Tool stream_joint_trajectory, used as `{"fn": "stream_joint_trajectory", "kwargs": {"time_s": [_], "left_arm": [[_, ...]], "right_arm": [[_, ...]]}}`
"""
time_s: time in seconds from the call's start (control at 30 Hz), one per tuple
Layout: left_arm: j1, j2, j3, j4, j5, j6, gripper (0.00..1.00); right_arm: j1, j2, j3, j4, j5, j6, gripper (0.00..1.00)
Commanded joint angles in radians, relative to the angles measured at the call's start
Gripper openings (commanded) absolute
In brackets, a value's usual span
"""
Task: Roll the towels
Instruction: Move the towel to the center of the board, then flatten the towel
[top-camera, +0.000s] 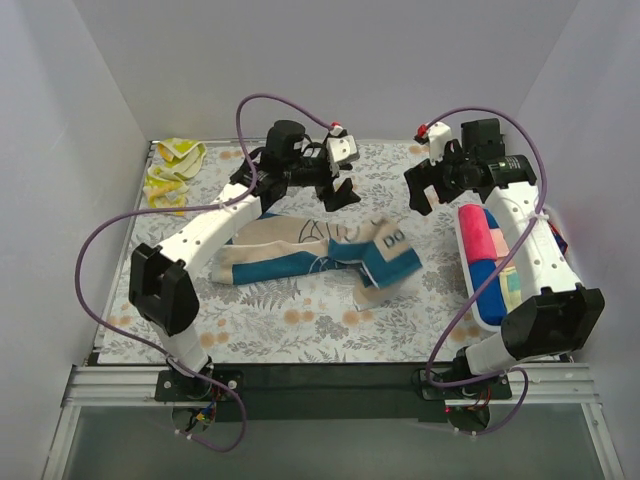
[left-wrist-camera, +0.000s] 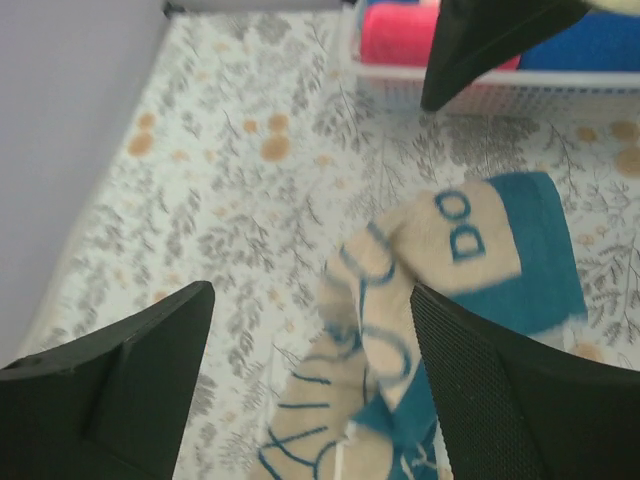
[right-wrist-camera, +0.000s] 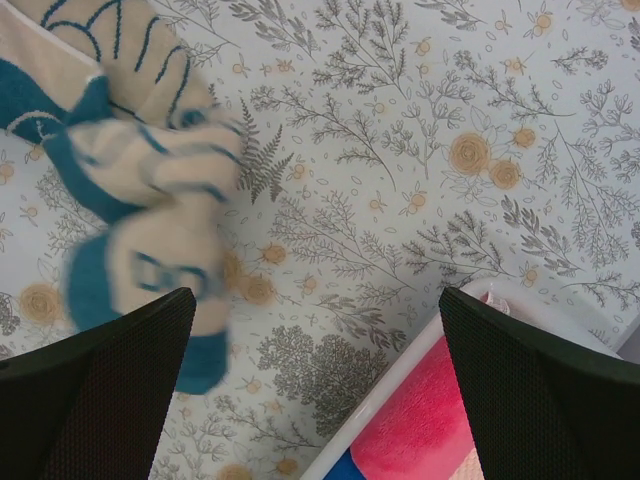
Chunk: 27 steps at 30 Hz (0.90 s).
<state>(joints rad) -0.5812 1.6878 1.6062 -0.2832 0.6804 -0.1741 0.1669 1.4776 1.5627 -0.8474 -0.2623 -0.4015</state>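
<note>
Lying crumpled at the frame's centre, the tan-and-blue towel (top-camera: 300, 262) has free table cover (top-camera: 280, 320) below its edges. The basket (top-camera: 463, 262) stands to its right. Higher up, the left gripper (top-camera: 337, 193) and right gripper (top-camera: 424, 195) hang wide, empty. A yellow towel (top-camera: 172, 172) lies upper left.

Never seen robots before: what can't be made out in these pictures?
Tan-and-blue towel: top view, left end partly under the left arm; right wrist view, blurred.
Basket: top view, right arm covers part; both wrist views cut it off.
Yellow towel: top view, too small for its pattern.
</note>
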Motion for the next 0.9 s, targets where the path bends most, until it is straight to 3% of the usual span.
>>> {"fn": "stream_joint_trajectory", "kwargs": {"time_s": [0.0,0.13,0.17,0.23,0.4,0.5,0.63,0.87], "left_arm": [[0.017,-0.019,0.076,-0.108,0.007,-0.067,0.76],[0.121,-0.118,0.018,-0.163,0.054,-0.053,0.76],[0.192,-0.138,0.008,-0.194,0.074,-0.044,0.74],[0.268,-0.172,-0.009,-0.331,0.1,0.026,0.69],[0.492,-0.191,-0.092,-0.65,0.018,0.241,0.63],[0.615,-0.18,-0.144,-0.749,-0.005,0.335,0.63],[0.681,-0.175,-0.232,-0.752,-0.065,0.367,0.64],[0.689,-0.152,-0.278,-0.761,-0.111,0.367,0.65]], "right_arm": [[0.003,-0.022,0.0,-0.042,-0.009,-0.039,0.98],[0.023,0.009,-0.003,-0.09,-0.026,-0.088,0.98],[0.048,0.022,-0.007,-0.102,-0.022,-0.109,0.98],[0.081,0.036,-0.032,-0.119,0.01,-0.128,0.98],[0.215,0.101,-0.11,-0.182,0.061,-0.198,0.69],[0.291,0.101,-0.174,-0.194,0.072,-0.215,0.57],[0.384,0.088,-0.327,-0.087,0.185,-0.16,0.54],[0.382,0.005,-0.486,-0.047,0.302,-0.117,0.47]]}}
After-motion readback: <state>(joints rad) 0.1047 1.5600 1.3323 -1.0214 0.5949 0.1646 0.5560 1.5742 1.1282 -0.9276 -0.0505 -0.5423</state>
